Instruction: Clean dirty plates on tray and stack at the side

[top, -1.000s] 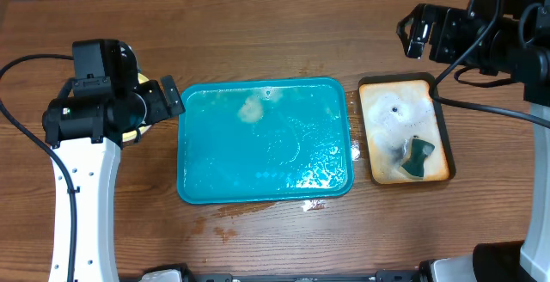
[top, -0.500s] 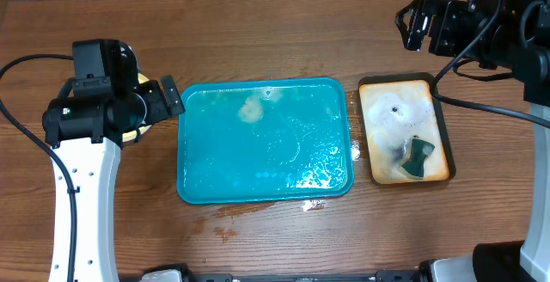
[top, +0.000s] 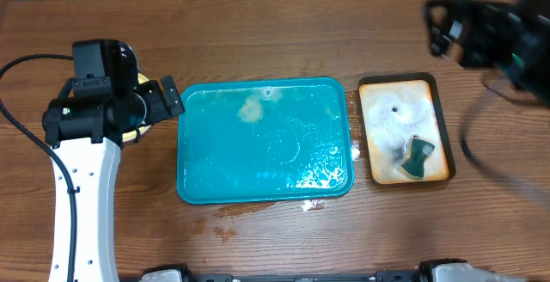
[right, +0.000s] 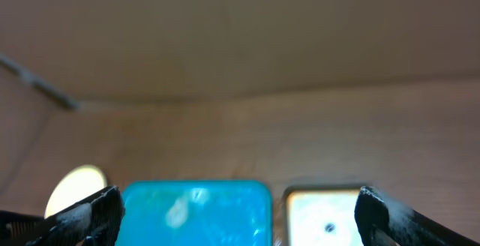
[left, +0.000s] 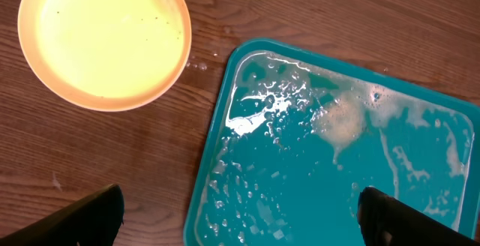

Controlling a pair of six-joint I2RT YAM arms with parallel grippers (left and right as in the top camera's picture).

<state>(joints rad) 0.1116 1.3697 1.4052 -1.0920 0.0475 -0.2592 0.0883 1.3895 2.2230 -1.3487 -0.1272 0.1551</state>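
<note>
Left pincer [left: 244, 216] gapes; teal tray [left: 315, 193] glistens wet with suds.

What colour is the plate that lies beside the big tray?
Pale yellow plate, with a peach-looking rim; the left wrist view shows it best.

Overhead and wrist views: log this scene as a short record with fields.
tray: teal, wet, soapy, no plate on it
plate: pale yellow, on the table left of the tray, apart from it
small tray: tan, black-rimmed, right of the tray, holds a dark sponge
left tool: open, empty, near the tray's left edge
right tool: open, empty
</note>
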